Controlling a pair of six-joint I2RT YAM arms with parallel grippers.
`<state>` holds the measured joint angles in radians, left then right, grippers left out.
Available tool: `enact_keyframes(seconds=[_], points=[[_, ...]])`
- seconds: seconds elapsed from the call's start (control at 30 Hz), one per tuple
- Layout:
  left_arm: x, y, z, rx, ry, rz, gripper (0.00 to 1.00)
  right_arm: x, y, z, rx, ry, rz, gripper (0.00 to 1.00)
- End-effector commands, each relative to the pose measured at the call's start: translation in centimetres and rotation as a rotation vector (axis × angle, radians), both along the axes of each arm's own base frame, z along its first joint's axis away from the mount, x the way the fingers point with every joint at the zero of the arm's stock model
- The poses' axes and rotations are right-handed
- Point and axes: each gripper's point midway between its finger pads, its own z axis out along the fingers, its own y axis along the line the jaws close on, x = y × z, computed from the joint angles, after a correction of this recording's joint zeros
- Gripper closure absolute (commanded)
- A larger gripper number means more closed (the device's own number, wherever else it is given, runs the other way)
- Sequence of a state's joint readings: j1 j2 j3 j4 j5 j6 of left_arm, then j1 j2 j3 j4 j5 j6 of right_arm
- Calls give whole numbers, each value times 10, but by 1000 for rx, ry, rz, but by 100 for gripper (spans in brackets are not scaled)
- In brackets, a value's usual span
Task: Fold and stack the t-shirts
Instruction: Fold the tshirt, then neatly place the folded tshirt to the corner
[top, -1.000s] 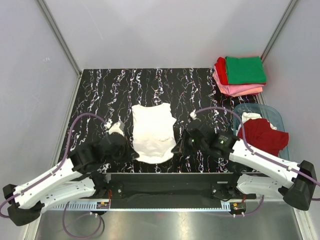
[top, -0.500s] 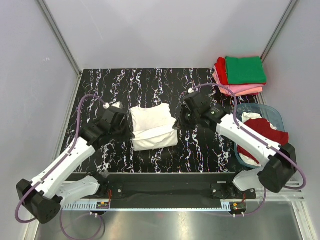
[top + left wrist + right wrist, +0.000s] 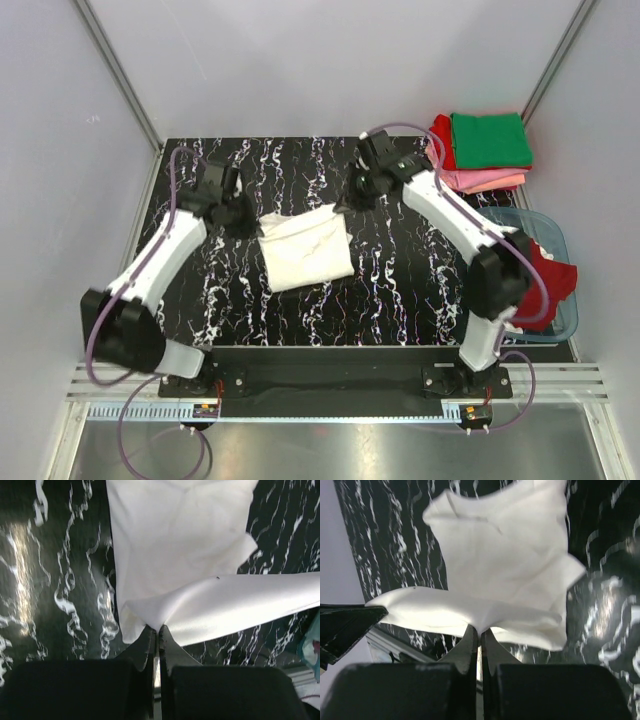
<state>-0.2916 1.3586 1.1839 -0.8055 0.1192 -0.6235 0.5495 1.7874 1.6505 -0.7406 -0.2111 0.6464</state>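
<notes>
A white t-shirt [image 3: 305,250] lies folded over in the middle of the black marbled table [image 3: 400,290]. My left gripper [image 3: 243,222] is shut on its far left corner, and the cloth [image 3: 180,555] stretches away from the closed jaws. My right gripper [image 3: 350,203] is shut on the far right corner, with the cloth [image 3: 505,575] spread out from the tips. The far edge is held between the two grippers, well above the table. A stack of folded green [image 3: 490,139], red and pink tees sits at the far right corner.
A translucent blue-grey tub [image 3: 553,240] at the right edge holds a dark red tee [image 3: 545,270] and a white one. Grey walls close in the table on three sides.
Both grippers carried the shirt's near edge away from the arm bases and over its far part, doubling it. Both arms are now stretched out to the far half of the table.
</notes>
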Motion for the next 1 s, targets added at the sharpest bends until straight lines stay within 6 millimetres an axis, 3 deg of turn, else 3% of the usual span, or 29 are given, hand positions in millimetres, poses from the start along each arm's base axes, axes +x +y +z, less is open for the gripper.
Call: enact_keyframes(seconds=[0.0,0.03,0.07,0.1,0.13,0.17,0.2,0.23,0.3,0.37,0.4,0.47,0.5,0.53,0.57,0.6,0.63,0.7,0.77,0.9,0.97], points=[[49,9,4,10,-37,-41,100,59,1,-4,5,-36,19,100],[67,16,-19,7,22,-21,100,71,3,-10,9,-24,22,98],[85,15,-16,-12,10,-21,72,79,0,-22,-11,15,17,83],[100,18,-48,-24,84,-20,47,111,-1,-36,-14,27,-8,59],[114,16,-57,-50,93,-35,35,122,-2,-44,-20,45,-23,22],[136,15,-51,-65,72,-39,19,133,-1,-51,-16,48,-26,7],[142,15,-79,-85,156,-37,17,149,1,-57,-9,40,-29,1],[145,22,-80,-97,180,-20,16,155,1,-56,-1,31,-28,0],[160,30,-61,-76,109,-6,13,160,1,-51,7,9,-25,0],[159,38,-49,-40,71,9,11,164,4,-40,27,-57,-3,0],[156,41,-32,-29,28,5,10,148,-4,-41,16,-44,-5,0],[147,51,-29,18,24,22,11,148,-1,-24,77,-144,2,0],[145,52,-15,23,-21,27,12,124,-5,-29,96,-115,18,0],[134,54,-25,29,0,31,12,116,-2,-28,130,-115,25,0],[129,54,-22,32,-16,36,14,107,-2,-32,162,-133,37,0],[128,51,-9,22,-74,34,16,101,-1,-35,181,-123,40,1],[117,50,-22,21,-52,31,18,93,2,-40,211,-94,49,2],[115,33,-11,-17,-127,-18,21,80,6,-59,251,-65,69,6],[104,17,-21,-59,-123,-74,24,61,18,-75,306,-26,111,10],[102,-21,-34,-113,-114,-187,27,36,29,-98,336,12,123,19],[105,-28,-38,-123,-104,-198,28,26,33,-110,346,23,126,24]])
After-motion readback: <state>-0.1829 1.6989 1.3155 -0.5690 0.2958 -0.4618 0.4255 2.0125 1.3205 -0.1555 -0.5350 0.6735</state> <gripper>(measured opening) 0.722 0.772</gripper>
